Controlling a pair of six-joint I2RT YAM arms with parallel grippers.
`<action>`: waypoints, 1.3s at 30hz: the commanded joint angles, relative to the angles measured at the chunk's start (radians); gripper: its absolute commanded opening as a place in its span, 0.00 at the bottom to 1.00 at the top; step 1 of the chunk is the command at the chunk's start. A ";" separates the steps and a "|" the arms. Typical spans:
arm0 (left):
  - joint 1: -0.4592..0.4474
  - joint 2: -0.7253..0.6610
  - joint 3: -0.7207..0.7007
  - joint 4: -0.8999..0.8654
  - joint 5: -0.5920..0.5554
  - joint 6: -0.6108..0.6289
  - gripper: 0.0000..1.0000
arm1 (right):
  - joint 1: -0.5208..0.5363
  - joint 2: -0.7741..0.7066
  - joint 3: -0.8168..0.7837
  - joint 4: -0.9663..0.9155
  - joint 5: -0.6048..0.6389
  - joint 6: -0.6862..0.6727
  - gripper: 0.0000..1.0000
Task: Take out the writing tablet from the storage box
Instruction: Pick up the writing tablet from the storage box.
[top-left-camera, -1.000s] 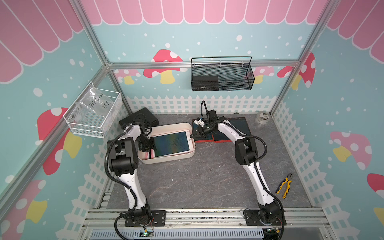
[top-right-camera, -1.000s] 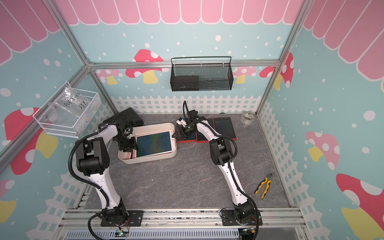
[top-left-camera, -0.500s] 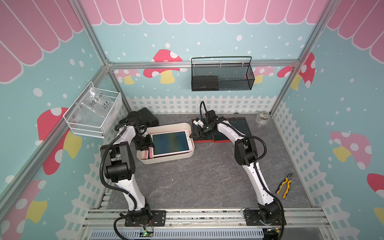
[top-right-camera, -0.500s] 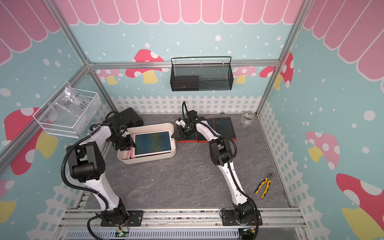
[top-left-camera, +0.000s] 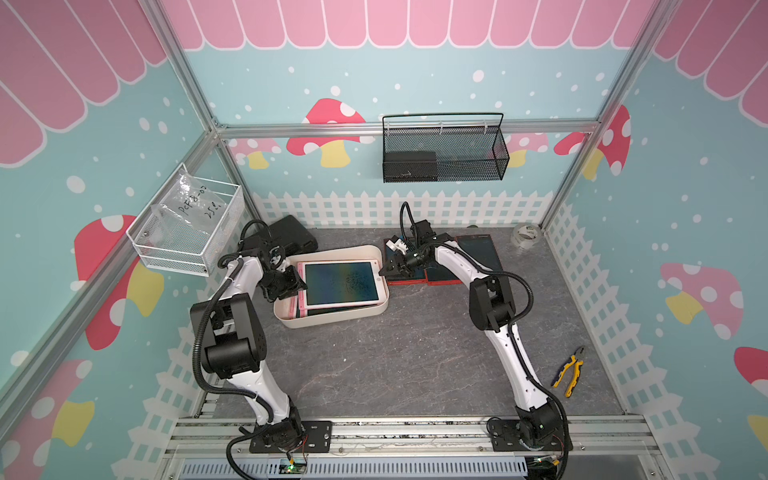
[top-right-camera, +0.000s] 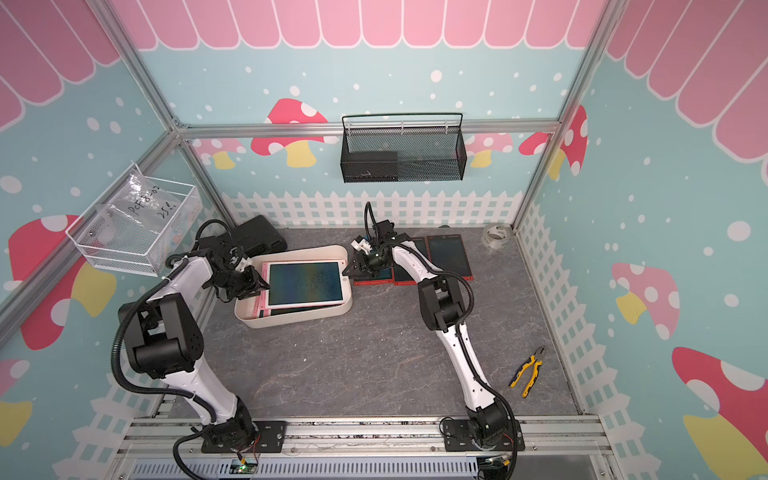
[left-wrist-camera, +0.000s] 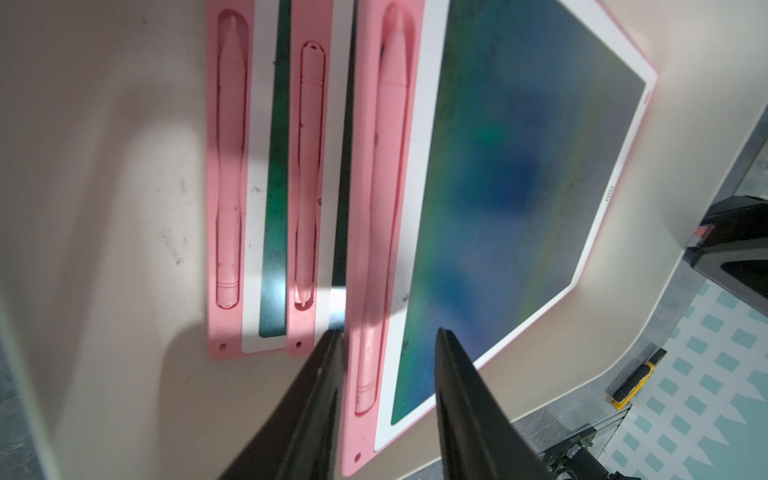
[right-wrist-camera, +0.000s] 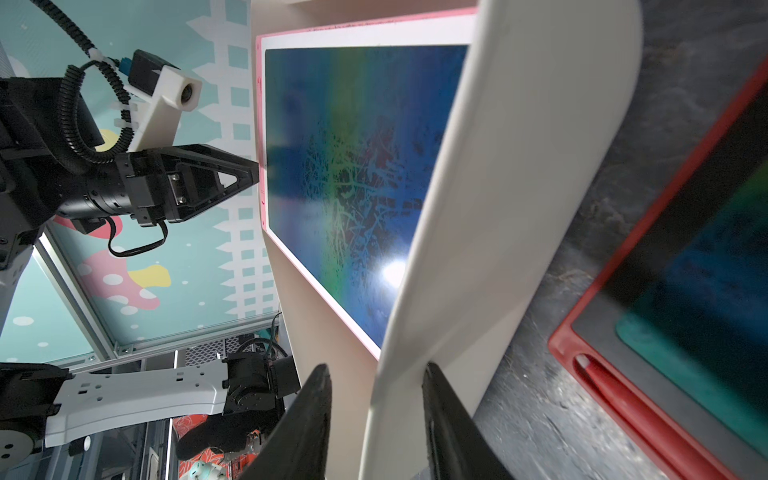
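Note:
The cream storage box (top-left-camera: 332, 320) (top-right-camera: 299, 322) stands left of the table's middle. A pink-framed writing tablet (top-left-camera: 340, 282) (top-right-camera: 305, 282) with a dark screen lies on top of two others (left-wrist-camera: 266, 187) inside it. My left gripper (top-left-camera: 297, 282) (left-wrist-camera: 388, 332) is open at the tablet's left end, jaws astride the pink stylus edge (left-wrist-camera: 374, 249). My right gripper (top-left-camera: 384, 271) (right-wrist-camera: 376, 365) is open astride the box's right wall (right-wrist-camera: 519, 166), with a gap on the inner side. In the right wrist view the left fingertip touches the tablet (right-wrist-camera: 345, 166) at its edge.
Red-framed tablets (top-left-camera: 478, 253) lie flat on the table just right of the box. A black case (top-left-camera: 291, 232) sits behind the box. Pliers (top-left-camera: 569, 372) lie front right and a tape roll (top-left-camera: 524, 237) back right. Wire baskets (top-left-camera: 442, 153) (top-left-camera: 187, 228) hang on the walls.
My left arm has raised its elbow and shifted while its jaws narrowed around the tablet's left edge. The right jaws narrowed slightly. The tablet's left end has lifted and shifted, and the box has slid slightly left.

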 joint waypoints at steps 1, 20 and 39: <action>-0.035 -0.026 -0.009 0.056 0.244 -0.002 0.37 | 0.063 0.024 0.026 0.041 -0.110 -0.002 0.38; -0.024 -0.065 -0.027 0.069 0.346 -0.021 0.26 | 0.062 0.020 0.030 0.051 -0.121 -0.002 0.37; 0.014 -0.199 -0.032 -0.043 0.202 -0.009 0.03 | 0.060 -0.004 0.016 0.061 -0.112 0.005 0.37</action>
